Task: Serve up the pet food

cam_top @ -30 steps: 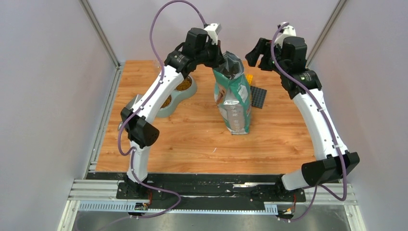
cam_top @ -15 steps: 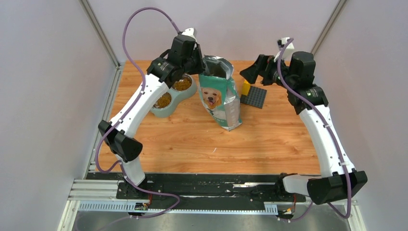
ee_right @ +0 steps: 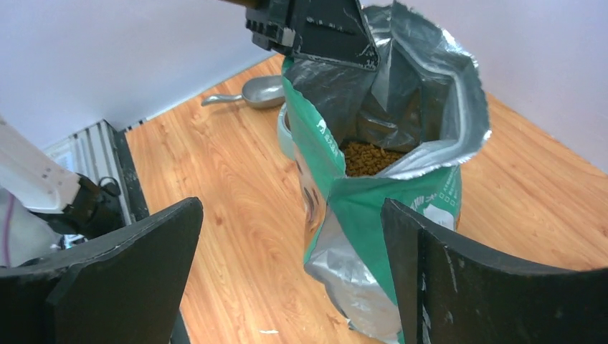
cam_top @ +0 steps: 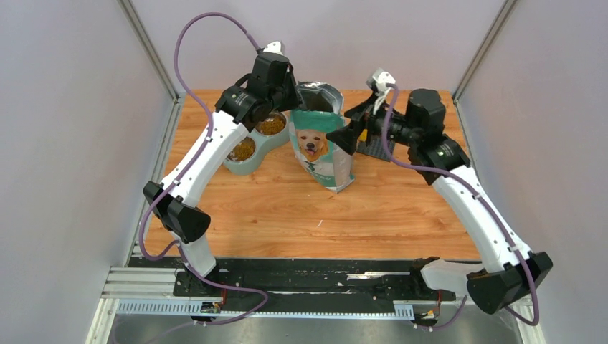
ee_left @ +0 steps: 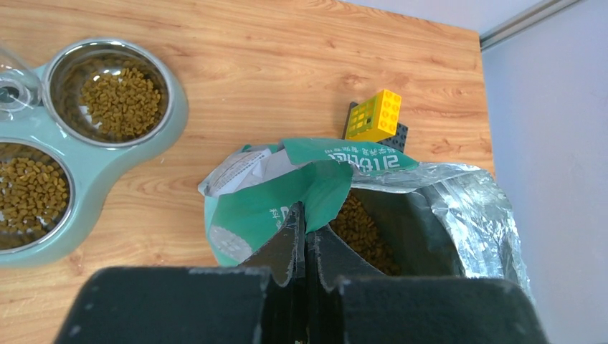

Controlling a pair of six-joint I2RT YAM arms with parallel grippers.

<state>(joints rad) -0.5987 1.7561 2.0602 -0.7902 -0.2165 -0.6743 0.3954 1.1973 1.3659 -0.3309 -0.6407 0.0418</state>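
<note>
Left gripper [ee_left: 305, 236] pinches the rim of the dog-print bag [cam_top: 319, 154], lettering unreadable; right gripper [ee_right: 292, 215] gapes at its three o'clock.

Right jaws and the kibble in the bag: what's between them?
Only the bag's green wall, seen in the right wrist view; the open right jaws face it, and kibble shows above its rim.
</note>
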